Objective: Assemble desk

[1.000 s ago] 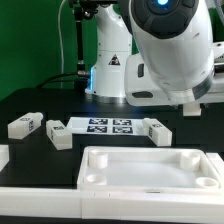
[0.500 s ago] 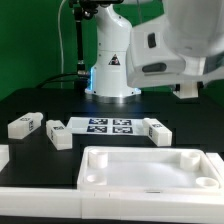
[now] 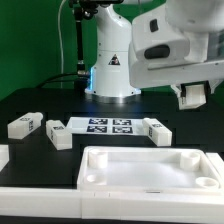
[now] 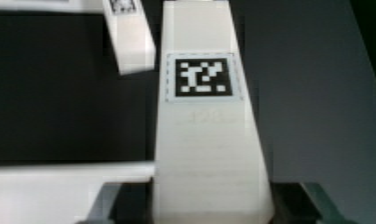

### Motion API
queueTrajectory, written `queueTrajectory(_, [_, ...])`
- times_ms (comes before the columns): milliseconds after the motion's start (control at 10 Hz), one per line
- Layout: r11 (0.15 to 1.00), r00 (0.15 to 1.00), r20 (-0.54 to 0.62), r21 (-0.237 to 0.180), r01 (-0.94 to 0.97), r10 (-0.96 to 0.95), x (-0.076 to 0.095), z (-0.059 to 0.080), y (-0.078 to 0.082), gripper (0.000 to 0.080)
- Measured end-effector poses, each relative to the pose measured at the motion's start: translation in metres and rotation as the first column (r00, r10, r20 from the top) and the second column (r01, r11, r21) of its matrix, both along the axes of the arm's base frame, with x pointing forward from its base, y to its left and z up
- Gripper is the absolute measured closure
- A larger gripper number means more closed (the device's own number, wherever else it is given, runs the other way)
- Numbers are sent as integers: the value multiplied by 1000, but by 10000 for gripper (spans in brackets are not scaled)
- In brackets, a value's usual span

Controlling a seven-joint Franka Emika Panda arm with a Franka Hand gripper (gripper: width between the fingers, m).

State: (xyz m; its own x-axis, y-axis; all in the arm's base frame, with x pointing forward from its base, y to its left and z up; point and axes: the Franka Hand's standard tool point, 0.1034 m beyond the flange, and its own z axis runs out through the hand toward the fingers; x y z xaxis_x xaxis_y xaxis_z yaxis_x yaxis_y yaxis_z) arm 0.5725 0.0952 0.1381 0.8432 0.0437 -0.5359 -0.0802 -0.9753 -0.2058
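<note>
The white desk tabletop lies at the front of the exterior view, rim up, with round corner sockets. My gripper hangs above the table at the exterior view's right, shut on a white square-section leg. In the wrist view that leg runs straight out from between my dark fingers, with its black-and-white tag facing the camera; my gripper clamps its near end. Three more legs lie on the black table.
The marker board lies flat between the loose legs. The robot's white base stands behind it. Another white part shows at the exterior view's left edge. In the wrist view one loose leg lies beyond the held one.
The arm's big white body has swung up and toward the exterior view's right, uncovering the base. The gripper stays at the right with the leg, first rising, then dropping slightly.
</note>
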Motion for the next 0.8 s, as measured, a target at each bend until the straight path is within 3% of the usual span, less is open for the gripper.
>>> queueTrajectory(300, [1000,974,226,16,-25,21,41,23,-3,511])
queueTrajectory(600, [1000,905,425,-8,-1,5,53,23,-7,511])
queueTrajectory(800, [1000,811,585,-23,-16,26,76,35,-12,511])
